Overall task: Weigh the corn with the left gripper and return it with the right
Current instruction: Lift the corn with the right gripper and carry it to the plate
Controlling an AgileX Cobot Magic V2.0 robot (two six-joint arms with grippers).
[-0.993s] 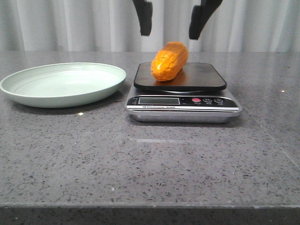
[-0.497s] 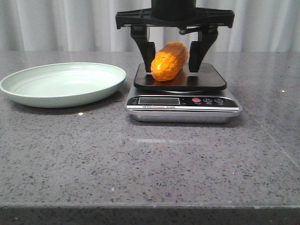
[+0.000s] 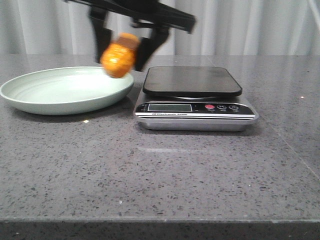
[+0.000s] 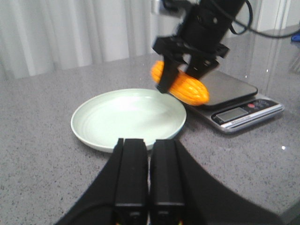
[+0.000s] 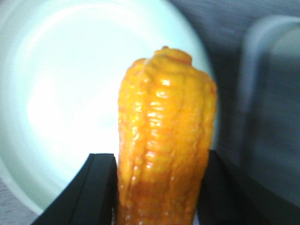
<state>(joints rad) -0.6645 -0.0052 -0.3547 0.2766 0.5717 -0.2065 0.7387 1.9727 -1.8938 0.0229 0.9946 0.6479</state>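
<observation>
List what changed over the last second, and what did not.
The right gripper came down, closed on the corn, lifted it off the scale and carried it left, over the plate's right rim. Scale and plate stayed put.

Glossy, ridged plastic corn (image 5: 165, 140) sits between the right gripper's (image 5: 157, 187) matt black fingers, above a smooth pale-green plate (image 5: 33, 154) with a soft sheen.
</observation>
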